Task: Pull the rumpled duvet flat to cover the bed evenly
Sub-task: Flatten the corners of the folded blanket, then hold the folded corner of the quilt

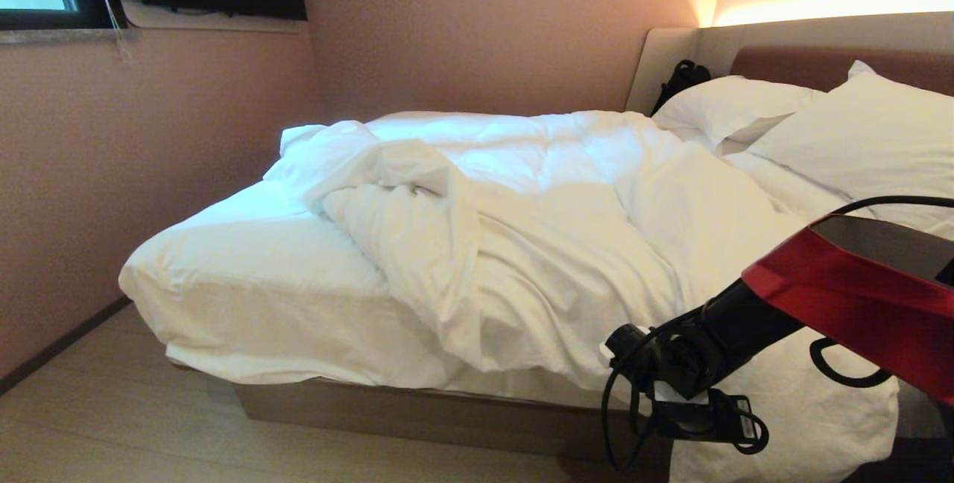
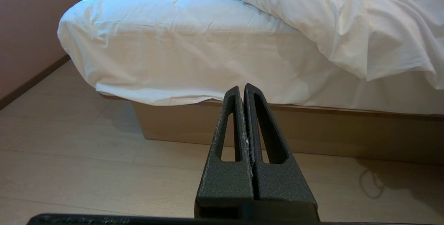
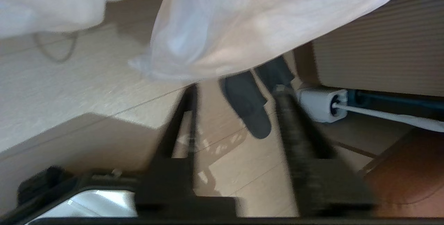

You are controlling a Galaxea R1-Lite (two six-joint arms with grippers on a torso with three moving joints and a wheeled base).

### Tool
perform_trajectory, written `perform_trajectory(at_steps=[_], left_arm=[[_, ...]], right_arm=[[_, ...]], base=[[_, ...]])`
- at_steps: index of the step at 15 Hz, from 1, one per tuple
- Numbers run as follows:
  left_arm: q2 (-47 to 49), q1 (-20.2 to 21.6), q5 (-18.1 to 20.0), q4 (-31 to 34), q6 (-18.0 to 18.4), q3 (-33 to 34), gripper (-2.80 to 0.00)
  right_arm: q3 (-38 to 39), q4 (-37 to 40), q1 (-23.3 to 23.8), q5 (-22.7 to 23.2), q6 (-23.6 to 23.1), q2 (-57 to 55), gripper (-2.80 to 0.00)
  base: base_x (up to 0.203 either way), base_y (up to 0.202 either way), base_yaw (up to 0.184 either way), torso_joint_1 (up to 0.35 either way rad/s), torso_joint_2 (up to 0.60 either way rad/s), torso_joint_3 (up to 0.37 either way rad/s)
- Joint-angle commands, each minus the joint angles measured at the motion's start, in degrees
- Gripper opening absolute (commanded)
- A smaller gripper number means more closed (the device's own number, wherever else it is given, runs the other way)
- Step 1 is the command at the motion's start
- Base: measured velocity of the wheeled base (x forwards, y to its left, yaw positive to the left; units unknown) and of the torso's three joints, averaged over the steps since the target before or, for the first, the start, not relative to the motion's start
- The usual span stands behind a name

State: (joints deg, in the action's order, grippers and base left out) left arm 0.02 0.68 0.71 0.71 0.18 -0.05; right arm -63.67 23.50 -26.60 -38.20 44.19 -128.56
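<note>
Pink-walled room: the duvet [image 1: 536, 244] lies bunched across the middle of the bed [image 1: 246, 282], its near-left corner bare and unfinished, while the right gripper [image 3: 236, 103] hangs parted and empty below the near hanging edge and the left gripper [image 2: 242, 91] is clenched, idle.

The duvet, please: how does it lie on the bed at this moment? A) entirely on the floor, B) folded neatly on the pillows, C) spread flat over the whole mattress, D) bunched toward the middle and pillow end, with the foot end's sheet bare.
D: the duvet is heaped in rumpled folds mid-bed and hangs over the near side, while the bed shows bare sheet at its foot end.
</note>
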Motion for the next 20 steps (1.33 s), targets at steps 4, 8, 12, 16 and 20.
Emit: perform_trajectory(at_steps=[4,8,12,16,20], left_arm=[[0.0,0.0,0.0,0.0,0.0,0.0,-2.8],[0.1,0.0,0.0,0.0,0.0,0.0,-2.8],[0.1,0.0,0.0,0.0,0.0,0.0,-2.8],[0.1,0.0,0.0,0.0,0.0,0.0,-2.8],[0.1,0.0,0.0,0.0,0.0,0.0,-2.8]], right_arm=[[0.4,0.1,-1.9,1.4,0.1,3.9,0.0],[0.3,0.9,-7.1,4.4,-1.4,20.1,0.0],[0.4,2.0,-9.6,11.1,-5.0,44.2,-2.8],[1.6,6.2,-10.3,19.3,-7.0,63.0,-2.8],[6.0,8.8,-5.7,17.1,-8.4,76.7,-2.8]], base=[[0.0,0.0,0.0,0.0,0.0,0.0],[0.0,0.0,0.0,0.0,0.0,0.0],[0.0,0.0,0.0,0.0,0.0,0.0],[0.0,0.0,0.0,0.0,0.0,0.0],[0.0,0.0,0.0,0.0,0.0,0.0]])
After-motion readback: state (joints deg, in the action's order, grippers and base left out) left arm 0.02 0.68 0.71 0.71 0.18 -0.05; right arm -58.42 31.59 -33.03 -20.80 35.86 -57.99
